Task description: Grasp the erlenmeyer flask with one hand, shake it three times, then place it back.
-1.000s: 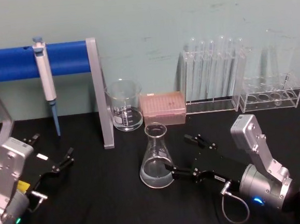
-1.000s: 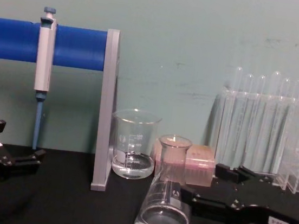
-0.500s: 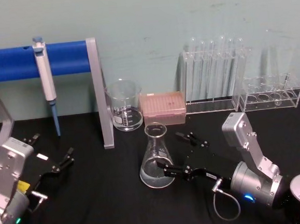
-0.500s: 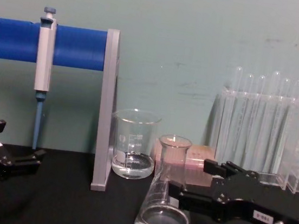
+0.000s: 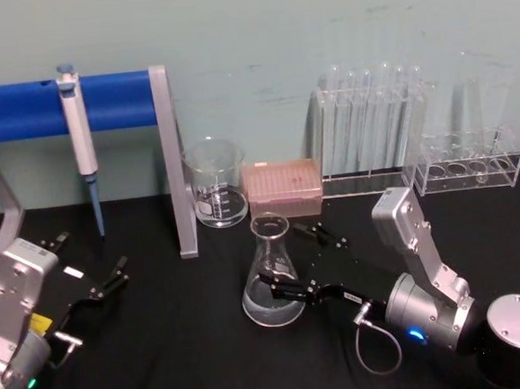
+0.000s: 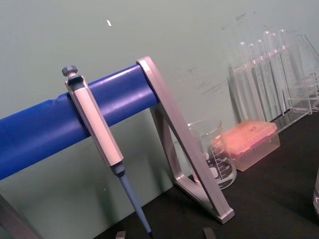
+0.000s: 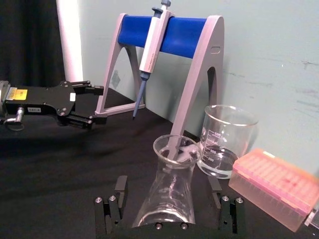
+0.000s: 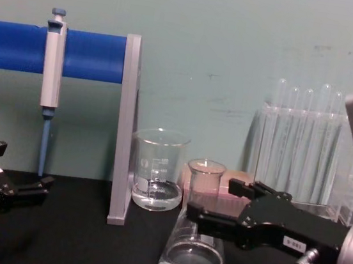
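Finally straddling it, ready to clamp.
My right gripper point(image 5: 288, 253) had advanced; the erlenmeyer flask point(image 5: 270, 268) stood upright between its spread fingers, ungripped. Left gripper point(image 5: 87, 260) idled open, well apart.

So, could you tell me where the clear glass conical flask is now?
In head view, the clear glass conical flask stands mid-table before the pink plastic tip box, inside the open right gripper.

A blue cylindrical bar point(image 5: 19, 110) sits on a grey metal stand point(image 5: 175, 165), with a grey-and-white pipette point(image 5: 79, 137) clipped to it, tip down. On the black tabletop point(image 5: 164, 346) beside the stand are a clear glass beaker point(image 5: 217, 193) and a pink tip box point(image 5: 283, 188) — then a clear rack of tall test tubes point(image 5: 368, 136) and a lower clear rack point(image 5: 470, 167).
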`<state>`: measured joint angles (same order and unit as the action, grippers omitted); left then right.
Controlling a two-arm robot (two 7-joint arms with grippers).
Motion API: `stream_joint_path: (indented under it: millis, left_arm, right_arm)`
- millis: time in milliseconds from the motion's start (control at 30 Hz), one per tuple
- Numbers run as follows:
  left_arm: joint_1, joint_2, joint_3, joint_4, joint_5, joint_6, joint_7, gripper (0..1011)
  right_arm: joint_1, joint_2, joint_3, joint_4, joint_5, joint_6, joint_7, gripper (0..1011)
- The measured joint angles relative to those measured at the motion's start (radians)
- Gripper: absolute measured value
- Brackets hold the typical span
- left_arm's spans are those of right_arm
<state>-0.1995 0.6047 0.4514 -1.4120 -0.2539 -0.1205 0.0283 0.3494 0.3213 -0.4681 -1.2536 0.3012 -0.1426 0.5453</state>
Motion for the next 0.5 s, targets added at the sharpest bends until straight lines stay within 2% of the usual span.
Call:
stream_joint_path:
  millis: [500]
  left_arm:
    - [0.000,0.000,0.000,0.000,0.000,0.000,0.000,1001]
  right_arm:
    - [0.035,-0.033,0.000,0.044,0.002,-0.008,-0.007,1000]
